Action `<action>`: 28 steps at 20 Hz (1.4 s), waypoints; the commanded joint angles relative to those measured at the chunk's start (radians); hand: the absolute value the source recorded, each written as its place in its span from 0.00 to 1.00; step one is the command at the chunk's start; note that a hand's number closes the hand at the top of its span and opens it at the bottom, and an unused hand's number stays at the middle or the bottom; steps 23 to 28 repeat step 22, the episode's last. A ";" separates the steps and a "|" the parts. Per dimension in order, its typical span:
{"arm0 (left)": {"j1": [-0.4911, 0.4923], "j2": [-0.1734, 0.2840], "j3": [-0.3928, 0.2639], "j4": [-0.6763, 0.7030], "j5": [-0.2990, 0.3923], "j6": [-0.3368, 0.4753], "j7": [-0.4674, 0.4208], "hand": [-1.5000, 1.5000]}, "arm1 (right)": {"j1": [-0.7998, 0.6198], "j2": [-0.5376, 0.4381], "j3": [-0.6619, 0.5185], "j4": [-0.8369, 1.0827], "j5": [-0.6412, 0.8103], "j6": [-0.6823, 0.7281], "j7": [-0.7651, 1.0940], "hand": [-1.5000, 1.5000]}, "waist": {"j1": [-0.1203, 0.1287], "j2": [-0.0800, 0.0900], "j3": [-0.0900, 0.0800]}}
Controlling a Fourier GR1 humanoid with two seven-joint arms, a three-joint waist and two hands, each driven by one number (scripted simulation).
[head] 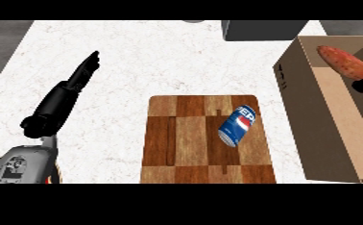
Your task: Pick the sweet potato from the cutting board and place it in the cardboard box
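A blue soda can (pixel 237 125) lies on the brown checkered cutting board (pixel 191 147); orange sweet potato (pixel 342 60), tan cardboard box (pixel 312 118).

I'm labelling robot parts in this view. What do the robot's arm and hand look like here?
Only the left arm shows clearly. The left hand is glossy black, slim and tapering, and joins a rounded black wrist segment. Below it sits the grey forearm, boxy, with dark markings and a small red-orange accent near its edge. The right hand is barely visible at the right edge.
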 commanded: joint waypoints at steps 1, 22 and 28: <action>0.028 0.011 0.020 -0.008 0.018 -0.030 -0.033 0.50 | 0.100 -0.006 -0.036 -0.076 -0.110 0.115 -0.084 0.00 | -0.001 -0.002 0.000; 0.018 -0.009 0.019 -0.030 -0.011 -0.023 0.006 0.50 | 0.200 0.165 -0.616 -0.299 -0.581 -0.477 -0.552 0.00 | 0.003 0.001 0.001; 0.018 -0.009 0.019 -0.030 -0.011 -0.023 0.006 0.50 | 0.200 0.165 -0.616 -0.299 -0.581 -0.477 -0.552 0.00 | 0.003 0.001 0.001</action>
